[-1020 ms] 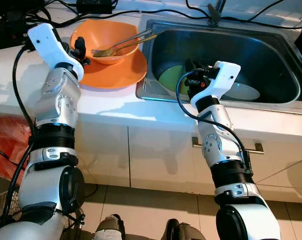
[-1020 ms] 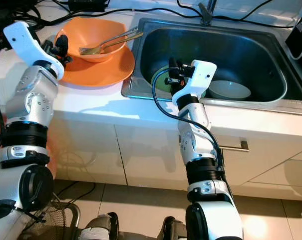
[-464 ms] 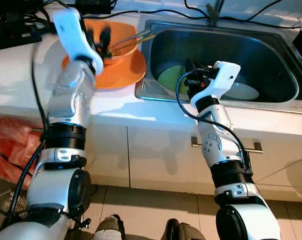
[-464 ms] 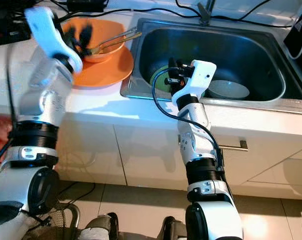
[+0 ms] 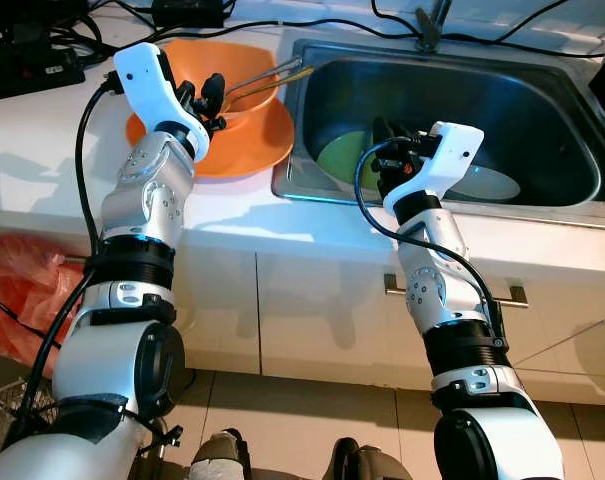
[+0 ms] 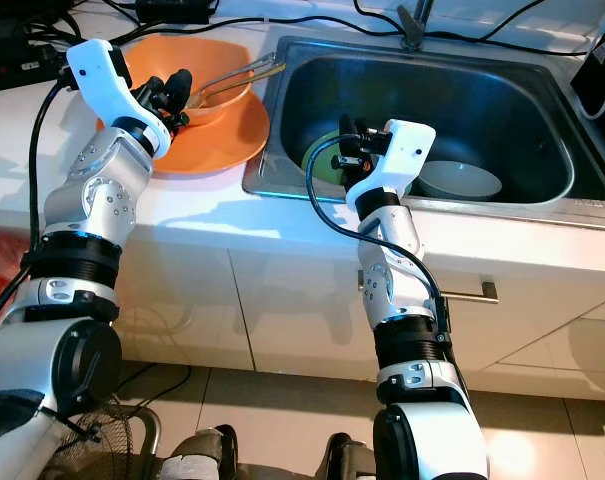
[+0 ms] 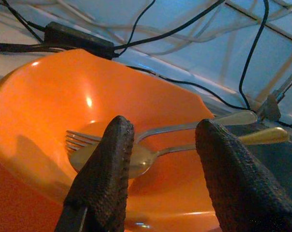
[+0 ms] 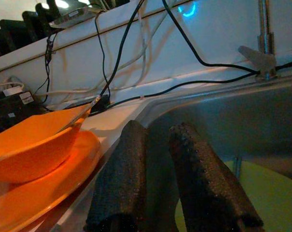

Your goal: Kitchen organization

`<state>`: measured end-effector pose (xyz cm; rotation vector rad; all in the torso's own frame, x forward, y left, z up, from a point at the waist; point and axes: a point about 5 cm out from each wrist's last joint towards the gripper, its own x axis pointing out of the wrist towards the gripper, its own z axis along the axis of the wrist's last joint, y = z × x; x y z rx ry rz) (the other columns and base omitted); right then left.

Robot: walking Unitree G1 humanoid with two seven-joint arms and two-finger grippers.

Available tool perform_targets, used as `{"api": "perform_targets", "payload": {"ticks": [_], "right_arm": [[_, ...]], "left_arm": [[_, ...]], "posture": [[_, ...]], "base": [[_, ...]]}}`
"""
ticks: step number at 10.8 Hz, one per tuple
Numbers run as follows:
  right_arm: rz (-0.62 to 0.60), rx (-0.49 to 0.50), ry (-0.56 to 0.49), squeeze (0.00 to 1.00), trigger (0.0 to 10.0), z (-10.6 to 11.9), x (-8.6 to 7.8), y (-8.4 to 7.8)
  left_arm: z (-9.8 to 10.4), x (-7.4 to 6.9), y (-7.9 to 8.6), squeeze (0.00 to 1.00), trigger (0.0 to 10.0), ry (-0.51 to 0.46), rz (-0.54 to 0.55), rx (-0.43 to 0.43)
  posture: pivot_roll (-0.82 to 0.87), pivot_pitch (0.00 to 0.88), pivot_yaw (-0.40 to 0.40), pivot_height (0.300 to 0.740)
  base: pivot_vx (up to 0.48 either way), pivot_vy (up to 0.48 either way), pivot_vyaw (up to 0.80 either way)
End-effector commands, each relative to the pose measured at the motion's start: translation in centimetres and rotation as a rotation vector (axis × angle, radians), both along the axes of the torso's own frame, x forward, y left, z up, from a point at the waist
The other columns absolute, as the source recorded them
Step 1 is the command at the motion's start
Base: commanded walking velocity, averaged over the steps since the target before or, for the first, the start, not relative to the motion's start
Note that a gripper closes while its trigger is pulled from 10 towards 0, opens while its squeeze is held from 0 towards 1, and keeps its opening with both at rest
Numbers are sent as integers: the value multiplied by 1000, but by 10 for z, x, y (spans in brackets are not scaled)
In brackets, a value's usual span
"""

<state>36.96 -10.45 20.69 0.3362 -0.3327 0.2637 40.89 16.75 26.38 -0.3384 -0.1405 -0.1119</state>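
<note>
My left gripper [image 7: 160, 169], fingers spread, hovers at the orange bowl [image 7: 49, 101], just before the fork [image 7: 83, 140] and spoon [image 7: 141, 157]. My right gripper [image 8: 153, 169], fingers nearly together and empty, hangs over the sink [image 5: 542, 110] above a green plate [image 5: 344, 158].

Green plate [image 5: 344, 158] in the sink [image 6: 502, 110] is half hidden behind the right gripper [image 5: 385, 135] and its cable, so can't tell if anything's on it. White bowl [image 6: 460, 179] next to it is partly blocked by the right wrist too. Fork [image 7: 83, 140] and spoon [image 7: 136, 157] in the orange bowl [image 7: 49, 96]: left gripper's fingers [image 7: 109, 169] cover part of both, handles run off toward frame edge. Orange plate [image 5: 252, 145] mostly under the bowl.
</note>
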Motion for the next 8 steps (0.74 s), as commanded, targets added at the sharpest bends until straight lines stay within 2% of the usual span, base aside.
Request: {"api": "perform_targets", "payload": {"ticks": [1,4,8], "right_arm": [[-5,-3,-11,0,10000,3,0,-2],[-3,-4,-13,0,10000,4,1,-2],[3,-4,-12,0,10000,4,1,-1]], "left_arm": [[-10,1,1,0,10000,53,6,-20],[-12,0,17,0,10000,68,61,-30],[0,-6,44,0,10000,24,165,5]], "posture": [[101,131,-45,740],[104,131,-50,740],[111,130,-57,740]], "base": [[0,0,0],[0,0,0],[0,0,0]]}}
